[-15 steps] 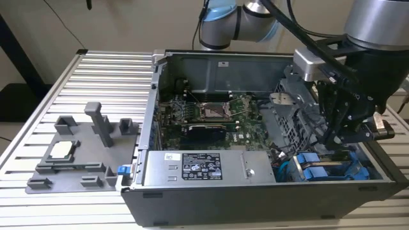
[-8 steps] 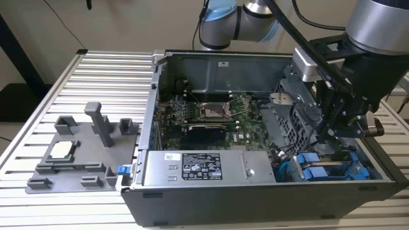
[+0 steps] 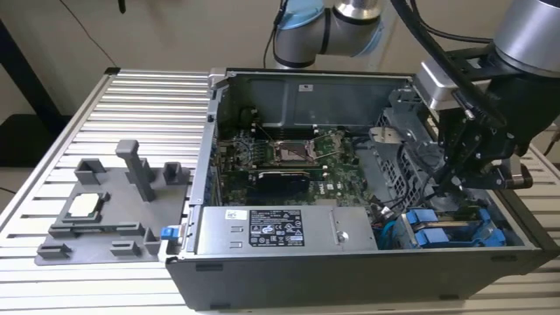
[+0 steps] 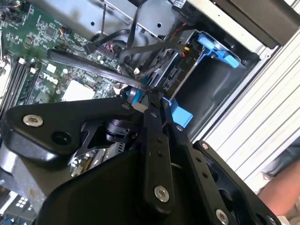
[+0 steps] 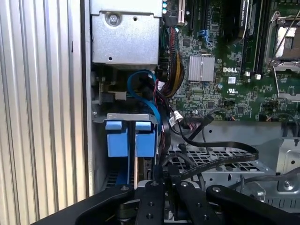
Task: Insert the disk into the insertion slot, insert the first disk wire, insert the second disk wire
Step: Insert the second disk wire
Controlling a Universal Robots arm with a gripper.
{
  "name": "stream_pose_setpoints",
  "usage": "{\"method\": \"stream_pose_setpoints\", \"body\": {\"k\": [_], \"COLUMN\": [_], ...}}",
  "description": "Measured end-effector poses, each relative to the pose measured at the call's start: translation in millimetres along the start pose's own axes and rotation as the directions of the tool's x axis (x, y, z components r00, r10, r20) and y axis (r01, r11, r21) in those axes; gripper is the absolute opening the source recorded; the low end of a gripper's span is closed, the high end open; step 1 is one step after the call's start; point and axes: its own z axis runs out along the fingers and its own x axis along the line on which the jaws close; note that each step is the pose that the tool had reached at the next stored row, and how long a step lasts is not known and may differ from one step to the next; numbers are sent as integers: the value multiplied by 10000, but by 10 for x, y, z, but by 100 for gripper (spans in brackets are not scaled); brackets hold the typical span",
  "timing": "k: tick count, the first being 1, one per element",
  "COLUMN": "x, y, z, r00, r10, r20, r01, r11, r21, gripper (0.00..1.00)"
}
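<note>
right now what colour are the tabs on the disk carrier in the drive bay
Bright blue tabs; clearest in the first wrist view.

The disk [image 3: 455, 233] sits in the insertion slot [image 3: 516, 226], at the front corner of the computer case on the exterior view's right. Its bright blue carrier frames it, and two blue end tabs [image 5: 130, 139] stand side by side at the slot's mouth in the first wrist view. In the second wrist view a blue tab [image 4: 220, 49] juts from the grey sheet-metal bay. A blue wire [image 5: 145, 93] curves above the tabs, and black wires [image 5: 211, 157] loop just beside them; whether any wire is plugged into the disk cannot be told.
</note>
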Motion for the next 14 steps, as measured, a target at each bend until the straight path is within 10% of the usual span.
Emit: {"method": "stream_pose_setpoints", "body": {"k": [6,14], "x": [16,133], "y": [-138,-192], "z": [14,82], "r00": [10000,9991], "r10": [29,66], "r20": [32,429], "r01": [-27,-45], "r11": [9990,9988], "r21": [-445,-479], "gripper": [16,16]}}
